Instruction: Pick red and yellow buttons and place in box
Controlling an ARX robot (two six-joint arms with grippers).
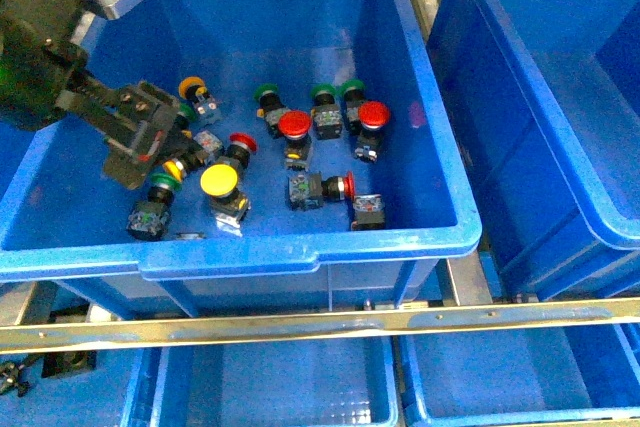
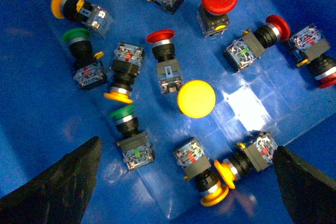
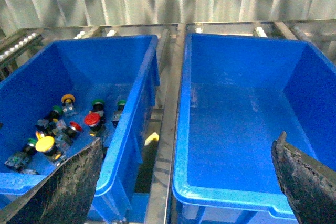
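I had the left gripper [image 1: 158,152] down inside the source tote [image 1: 300,249], at about 9 o'clock of its floor, jaws spread wide and holding nothing. In the left wrist view its two dark fingers [image 2: 63,182] framed a patch of switches. Two yellow-orange buttons [image 2: 215,196] lay on their sides between the fingers. In the front view the big yellow button [image 1: 219,180] stood cap-up at 4 o'clock of the gripper.

I judged the wide spread sensible, because the pieces lay crowded, some touching. A green-capped switch [image 2: 126,124] sat close by one finger, so I needed room to straddle a single body without catching it.

The red buttons [image 1: 294,125] lay farther off, toward 3 o'clock of the heap. The box [image 3: 231,203] stood at 3 o'clock of the source tote with no button in it yet, well apart from that gripper. The right gripper [image 3: 189,140] hung back from both totes, facing the seam between them, wide and empty too, clear of the left arm's reach.
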